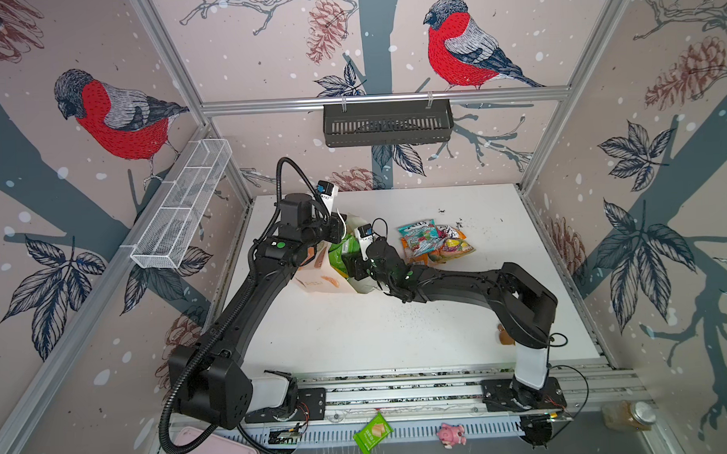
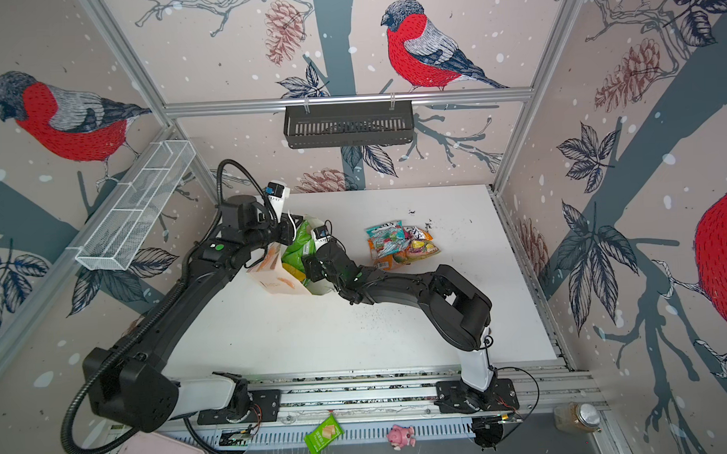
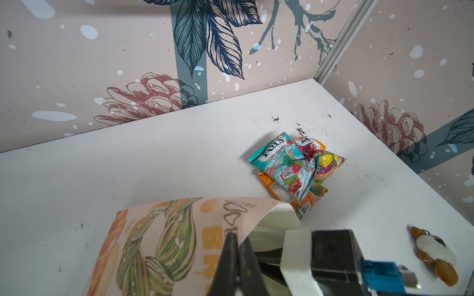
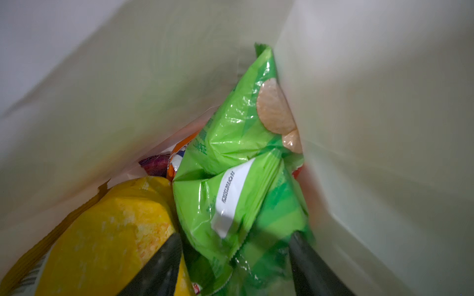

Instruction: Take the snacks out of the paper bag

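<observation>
Snacks [image 4: 238, 159] in crinkly foil lie inside the paper bag [image 1: 318, 279] on the worktop [image 1: 357, 332], with a pile [image 1: 435, 244] of others nearby. Left gripper [image 3: 237, 241] pinches the bag's rim; right gripper [image 4: 236, 256] spreads wide around a green packet [image 4: 230, 123]. Light, slippery, crushable; probably best pinched at its sealed edge.

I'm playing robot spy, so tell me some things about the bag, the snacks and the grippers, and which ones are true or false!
1. The left gripper pinches the edge of the bag. True.
2. The bag is empty. False: a green packet and a yellow packet sit inside.
3. Some snacks lie piled on the table. True.
4. The right gripper is shut beside the pile. False: it is inside the bag, jaws open around the green packet.
</observation>
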Controlling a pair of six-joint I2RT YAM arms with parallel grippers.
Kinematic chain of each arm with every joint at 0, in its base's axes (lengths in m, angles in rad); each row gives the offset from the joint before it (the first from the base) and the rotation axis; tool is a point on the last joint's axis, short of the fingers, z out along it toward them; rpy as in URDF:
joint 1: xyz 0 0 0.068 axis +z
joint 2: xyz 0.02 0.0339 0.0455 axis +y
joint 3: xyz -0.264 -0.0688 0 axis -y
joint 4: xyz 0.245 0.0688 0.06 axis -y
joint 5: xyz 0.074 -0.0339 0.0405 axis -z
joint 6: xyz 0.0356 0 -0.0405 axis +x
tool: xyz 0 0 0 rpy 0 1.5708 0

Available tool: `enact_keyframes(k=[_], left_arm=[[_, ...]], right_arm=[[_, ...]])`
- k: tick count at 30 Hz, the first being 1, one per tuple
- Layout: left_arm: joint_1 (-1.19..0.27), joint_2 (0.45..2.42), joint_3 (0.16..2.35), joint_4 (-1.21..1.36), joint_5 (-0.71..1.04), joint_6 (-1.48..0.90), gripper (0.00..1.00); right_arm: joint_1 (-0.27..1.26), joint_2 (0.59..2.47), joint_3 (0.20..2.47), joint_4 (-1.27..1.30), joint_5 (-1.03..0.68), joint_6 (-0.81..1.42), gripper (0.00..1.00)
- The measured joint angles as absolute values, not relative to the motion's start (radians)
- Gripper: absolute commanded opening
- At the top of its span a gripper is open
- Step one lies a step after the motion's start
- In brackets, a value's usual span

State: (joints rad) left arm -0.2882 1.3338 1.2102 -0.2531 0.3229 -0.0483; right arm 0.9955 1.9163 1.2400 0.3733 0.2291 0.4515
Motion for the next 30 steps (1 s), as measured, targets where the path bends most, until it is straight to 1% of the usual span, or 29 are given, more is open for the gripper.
enact_keyframes(k=[3, 6, 10, 12, 14, 15, 17, 19, 25, 27, 30], left_arm=[[-0.289, 1.334, 1.210, -0.253, 0.334, -0.049, 0.00], [-0.291, 1.334, 1.210, -0.253, 0.342, -0.053, 0.00], [-0.291, 1.334, 1.210, -0.253, 0.347, -0.056, 0.00], [-0.291, 1.338, 1.211, -0.252, 0.353, -0.072, 0.00], [-0.291, 1.343, 1.212, -0.252, 0.369, -0.073, 0.00], [-0.292, 1.344, 1.212, -0.252, 0.374, -0.074, 0.00], [-0.292, 1.344, 1.212, -0.252, 0.381, -0.077, 0.00], [-0.292, 1.344, 1.212, -0.252, 0.382, -0.080, 0.00], [-0.292, 1.344, 1.212, -0.249, 0.379, -0.082, 0.00], [-0.292, 1.345, 1.212, -0.248, 0.375, -0.083, 0.00], [-0.292, 1.349, 1.213, -0.237, 0.371, -0.093, 0.00]], right_arm=[[1.001, 1.932, 1.242, 0.414, 0.274, 0.453, 0.74], [1.000, 1.967, 1.276, 0.420, 0.311, 0.469, 0.78], [1.007, 2.036, 1.372, 0.380, 0.387, 0.498, 0.81], [1.010, 2.062, 1.403, 0.350, 0.425, 0.506, 0.81], [1.011, 2.074, 1.408, 0.340, 0.453, 0.522, 0.75], [1.011, 2.078, 1.406, 0.338, 0.466, 0.526, 0.71], [1.011, 2.080, 1.399, 0.339, 0.482, 0.532, 0.59], [1.011, 2.080, 1.395, 0.341, 0.491, 0.536, 0.43], [1.010, 2.080, 1.386, 0.357, 0.492, 0.542, 0.16], [1.005, 2.075, 1.379, 0.362, 0.485, 0.542, 0.09], [1.005, 2.053, 1.358, 0.368, 0.481, 0.535, 0.05]])
